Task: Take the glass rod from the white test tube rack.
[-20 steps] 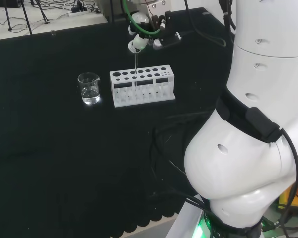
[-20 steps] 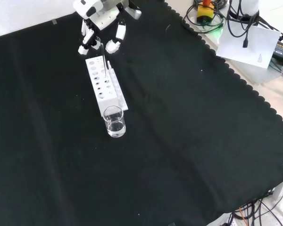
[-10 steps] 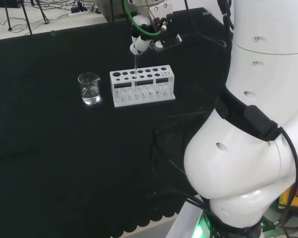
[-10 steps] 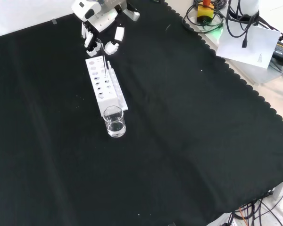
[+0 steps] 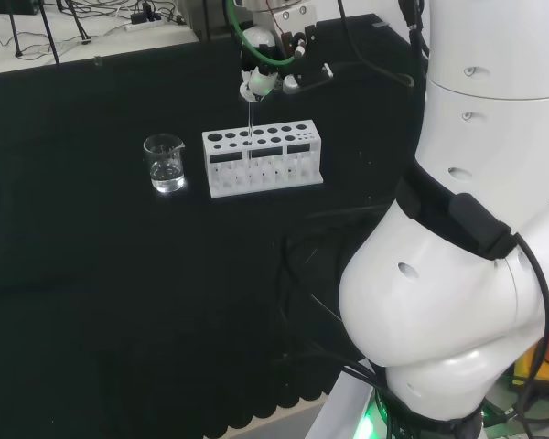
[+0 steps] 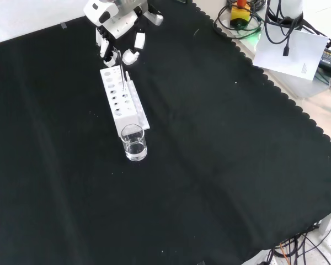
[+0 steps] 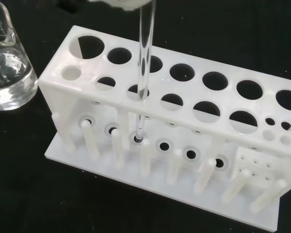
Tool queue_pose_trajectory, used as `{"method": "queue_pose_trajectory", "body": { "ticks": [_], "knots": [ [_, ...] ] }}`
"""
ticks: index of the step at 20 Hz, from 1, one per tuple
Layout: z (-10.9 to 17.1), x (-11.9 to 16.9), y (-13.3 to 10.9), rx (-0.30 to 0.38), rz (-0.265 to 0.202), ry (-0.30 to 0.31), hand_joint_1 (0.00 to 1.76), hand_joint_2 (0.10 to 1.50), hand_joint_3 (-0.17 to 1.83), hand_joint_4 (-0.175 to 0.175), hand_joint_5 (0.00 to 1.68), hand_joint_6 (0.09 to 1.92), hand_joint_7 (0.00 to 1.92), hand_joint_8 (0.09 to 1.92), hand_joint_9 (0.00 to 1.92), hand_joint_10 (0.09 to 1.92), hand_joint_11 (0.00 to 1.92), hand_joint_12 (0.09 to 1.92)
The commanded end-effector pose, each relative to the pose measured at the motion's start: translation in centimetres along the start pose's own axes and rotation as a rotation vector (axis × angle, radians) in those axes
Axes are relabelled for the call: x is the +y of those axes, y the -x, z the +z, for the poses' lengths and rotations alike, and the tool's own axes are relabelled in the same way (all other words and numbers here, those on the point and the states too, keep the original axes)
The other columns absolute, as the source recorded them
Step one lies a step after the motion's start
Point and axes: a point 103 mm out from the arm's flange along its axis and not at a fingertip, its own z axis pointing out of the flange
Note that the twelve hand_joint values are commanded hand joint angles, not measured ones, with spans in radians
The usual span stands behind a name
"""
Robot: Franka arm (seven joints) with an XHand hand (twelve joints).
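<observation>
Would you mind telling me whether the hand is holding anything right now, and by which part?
Yes: the hand pinches the glass rod by its top end; the rod's lower end is still in a hole of the white test tube rack.

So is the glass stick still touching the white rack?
Touching. In the wrist view the glass rod passes down through a top hole of the white rack, and its tip sits in a hole in the rack's base.

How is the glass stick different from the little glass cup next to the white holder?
The glass rod is long and thin; the beaker is short and wide. The rod stands in the white test tube rack, its top at the hand; the beaker stands alone on the cloth. The beaker holds clear liquid; the rod holds nothing. Both are clear and upright.
</observation>
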Motion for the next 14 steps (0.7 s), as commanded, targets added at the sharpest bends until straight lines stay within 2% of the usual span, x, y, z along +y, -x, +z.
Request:
{"method": "queue_pose_trajectory", "body": {
  "ticks": [1, 3, 5, 8, 14],
  "knots": [
    [0.0, -0.2, 0.0, -0.005, -0.009, 0.005, 0.96, 0.82, 0.66, -0.175, 0.82, 0.87, 0.94, 0.87, 1.19, 0.63, 1.05, 1.13],
    [-0.1, -0.2, -0.1, -0.006, -0.013, 0.015, 1.06, 0.96, 0.39, -0.148, 0.87, 1.06, 0.97, 0.86, 1.24, 0.6, 1.09, 1.11],
    [-0.2, -0.2, -0.3, -0.005, -0.021, 0.021, 1.11, 1.06, 0.2, -0.16, 0.89, 1.12, 1.0, 0.85, 1.28, 0.56, 1.13, 1.09],
    [-0.4, -0.1, -0.7, -0.003, -0.033, 0.022, 1.13, 1.1, 0.12, -0.174, 0.9, 1.13, 1.01, 0.85, 1.3, 0.55, 1.15, 1.08],
    [-0.3, -0.1, -1.2, -0.021, -0.031, 0.012, 1.13, 1.12, 0.09, -0.174, 0.89, 1.14, 1.0, 0.84, 1.31, 0.54, 1.18, 1.07]
  ]
}}
